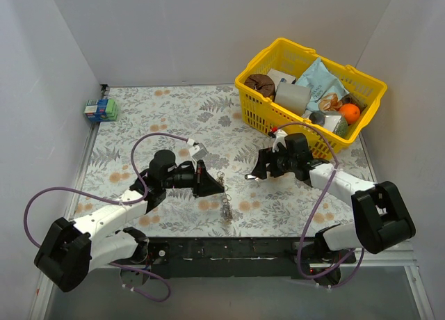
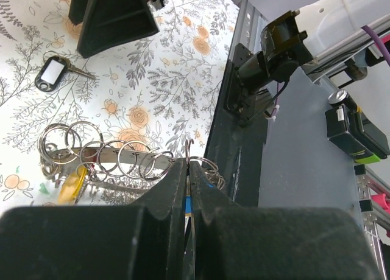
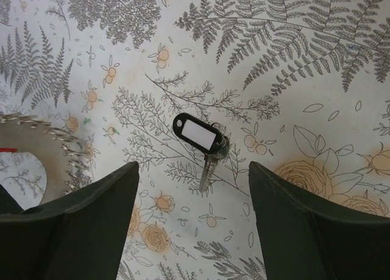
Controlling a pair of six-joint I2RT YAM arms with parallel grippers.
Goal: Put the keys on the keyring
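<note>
While left jaws pinch shut on keyring (image 2: 116, 165) | right jaws wide apart, empty, over black-tagged key (image 3: 196, 134)

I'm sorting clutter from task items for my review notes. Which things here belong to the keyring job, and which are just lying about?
Job:
- keyring, pinched in the shut left claw
- black-tagged key, below the open right claw

Lying about:
- yellow basket of oddments
- green and blue box in the far left corner
</note>
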